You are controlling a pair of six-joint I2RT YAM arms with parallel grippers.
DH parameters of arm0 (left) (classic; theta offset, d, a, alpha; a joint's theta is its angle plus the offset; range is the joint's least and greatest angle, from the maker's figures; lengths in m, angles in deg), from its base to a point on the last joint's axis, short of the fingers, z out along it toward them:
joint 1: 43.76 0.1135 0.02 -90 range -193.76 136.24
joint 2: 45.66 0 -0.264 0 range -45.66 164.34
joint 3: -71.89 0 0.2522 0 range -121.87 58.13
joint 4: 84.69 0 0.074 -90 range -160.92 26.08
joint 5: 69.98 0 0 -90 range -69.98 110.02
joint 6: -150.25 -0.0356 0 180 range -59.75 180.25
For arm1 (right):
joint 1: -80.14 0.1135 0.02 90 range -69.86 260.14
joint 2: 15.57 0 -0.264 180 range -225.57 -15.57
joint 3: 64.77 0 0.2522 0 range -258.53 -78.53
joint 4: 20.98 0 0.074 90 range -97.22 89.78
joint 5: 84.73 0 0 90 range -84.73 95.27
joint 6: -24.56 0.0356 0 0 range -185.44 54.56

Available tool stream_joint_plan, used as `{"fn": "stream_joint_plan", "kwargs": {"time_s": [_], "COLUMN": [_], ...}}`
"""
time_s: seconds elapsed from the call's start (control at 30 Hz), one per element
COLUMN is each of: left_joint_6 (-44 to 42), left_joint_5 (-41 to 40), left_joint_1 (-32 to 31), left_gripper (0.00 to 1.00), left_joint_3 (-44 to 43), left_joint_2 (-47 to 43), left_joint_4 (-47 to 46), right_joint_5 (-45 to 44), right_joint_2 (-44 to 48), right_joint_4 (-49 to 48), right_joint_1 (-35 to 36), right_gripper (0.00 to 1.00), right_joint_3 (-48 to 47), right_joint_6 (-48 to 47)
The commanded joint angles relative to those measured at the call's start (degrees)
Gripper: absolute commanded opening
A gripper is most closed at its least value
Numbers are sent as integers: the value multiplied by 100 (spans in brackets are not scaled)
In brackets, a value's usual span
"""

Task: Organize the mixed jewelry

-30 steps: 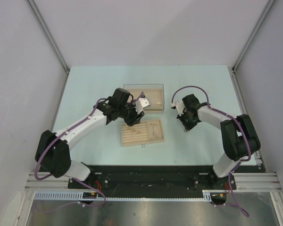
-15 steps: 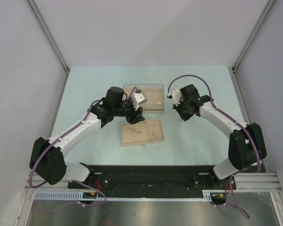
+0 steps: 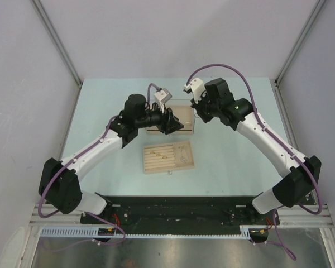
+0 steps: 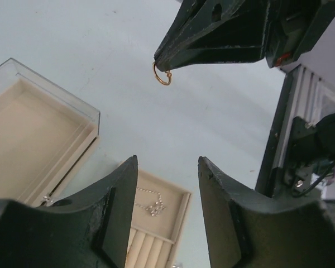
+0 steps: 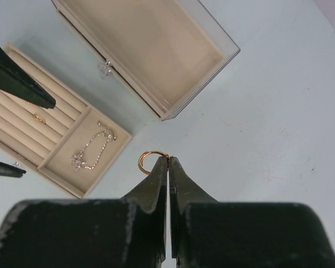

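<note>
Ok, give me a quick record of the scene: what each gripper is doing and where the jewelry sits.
right gripper: shut on gold ring, held up in the air
left gripper: open, holding nothing
silvery chain: in the square compartment of the slotted tray
small ring: in one of the tray's slots
clear-walled box: open, beside the tray

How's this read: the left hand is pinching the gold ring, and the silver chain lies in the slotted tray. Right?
Wrong hand: the right wrist view shows the right hand pinching the gold ring; the left hand is open. The silver chain does lie in the slotted tray.
</note>
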State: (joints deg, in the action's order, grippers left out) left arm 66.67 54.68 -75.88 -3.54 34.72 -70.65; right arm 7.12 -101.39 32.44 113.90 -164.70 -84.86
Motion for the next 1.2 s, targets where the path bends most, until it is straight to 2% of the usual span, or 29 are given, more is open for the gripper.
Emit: {"fn": "stream_joint_plan", "kwargs": {"time_s": [0.0, 0.37, 1.17], "left_joint_6": [1071, 1784, 2127], "left_joint_5": [15, -29, 112], "left_joint_1": [4, 4, 4], "left_gripper": [52, 53, 46], "left_joint_3": [-441, -732, -970], "left_joint_2": [48, 452, 944], "left_joint_4": [-634, -660, -748], "right_joint_5": [-167, -448, -791], "right_joint_2": [-22, -5, 48], "right_joint_4": [138, 103, -11], "right_joint_1": [96, 491, 720], "right_gripper": [0, 0, 0], "right_joint_3": [-444, -506, -409], "right_joint_6": [254, 228, 167]}}
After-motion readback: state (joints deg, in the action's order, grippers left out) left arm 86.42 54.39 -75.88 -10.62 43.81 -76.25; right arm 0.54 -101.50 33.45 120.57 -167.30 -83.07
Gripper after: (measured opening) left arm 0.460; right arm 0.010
